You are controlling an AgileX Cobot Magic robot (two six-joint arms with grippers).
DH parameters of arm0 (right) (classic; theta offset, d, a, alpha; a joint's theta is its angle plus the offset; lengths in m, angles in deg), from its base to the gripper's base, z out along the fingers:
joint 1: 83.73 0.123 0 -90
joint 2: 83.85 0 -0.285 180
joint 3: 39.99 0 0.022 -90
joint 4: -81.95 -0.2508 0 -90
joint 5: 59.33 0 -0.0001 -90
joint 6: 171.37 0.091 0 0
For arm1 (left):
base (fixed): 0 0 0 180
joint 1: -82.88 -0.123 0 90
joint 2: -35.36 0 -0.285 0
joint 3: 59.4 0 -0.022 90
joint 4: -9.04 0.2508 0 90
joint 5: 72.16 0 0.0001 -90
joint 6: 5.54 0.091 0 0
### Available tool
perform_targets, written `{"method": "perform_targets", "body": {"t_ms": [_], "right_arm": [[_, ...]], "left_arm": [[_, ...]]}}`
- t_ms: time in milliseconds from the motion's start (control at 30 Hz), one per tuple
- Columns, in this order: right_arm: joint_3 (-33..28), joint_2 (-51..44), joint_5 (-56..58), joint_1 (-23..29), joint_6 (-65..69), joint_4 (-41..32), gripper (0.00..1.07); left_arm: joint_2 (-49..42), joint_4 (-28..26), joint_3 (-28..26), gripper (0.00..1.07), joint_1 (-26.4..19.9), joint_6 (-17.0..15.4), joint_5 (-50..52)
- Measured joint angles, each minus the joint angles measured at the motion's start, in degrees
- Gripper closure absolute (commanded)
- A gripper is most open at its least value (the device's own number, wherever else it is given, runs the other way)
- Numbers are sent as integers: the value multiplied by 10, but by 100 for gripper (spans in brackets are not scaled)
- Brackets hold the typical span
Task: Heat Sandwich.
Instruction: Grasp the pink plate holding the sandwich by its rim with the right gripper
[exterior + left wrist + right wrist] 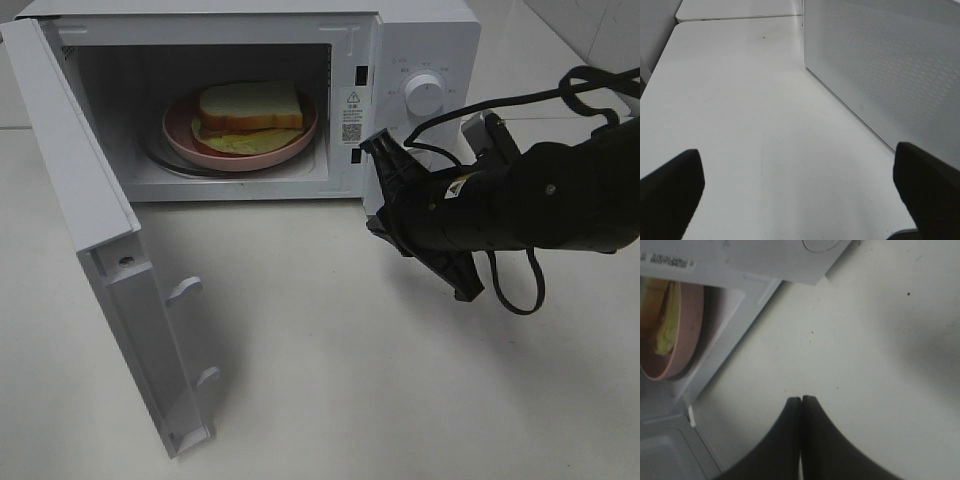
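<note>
The sandwich (250, 106), white bread with yellow-green filling, lies on a round pink plate (295, 142) inside the open white microwave (420, 40). The right wrist view shows the filling's edge (662, 330) and the plate (687, 330). My right gripper (385, 220) hangs in front of the microwave's control panel, to the right of the cavity and outside it. Its fingers are pressed together on nothing (801, 401). My left gripper (797, 160) is open and empty, low over the table beside the microwave's perforated side wall (890, 65). It does not show in the exterior high view.
The microwave door (110, 250) is swung wide open to the left, reaching toward the table's front. The timer dial (424, 95) is on the panel above my right gripper. A black cable (520, 290) loops under the right arm. A white table (330, 350) lies in front.
</note>
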Motion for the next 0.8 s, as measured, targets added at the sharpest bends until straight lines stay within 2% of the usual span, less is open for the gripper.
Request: {"method": "perform_targets", "body": {"t_ms": [267, 567, 800], "right_arm": [[0, -31, 94, 0, -108, 6, 105], [69, -51, 314, 0, -368, 10, 104], [95, -51, 404, 0, -520, 17, 102]], "left_arm": [[0, 0, 0, 10, 0, 0, 0], [0, 0, 0, 10, 0, 0, 0], [0, 0, 0, 10, 0, 0, 0]]}}
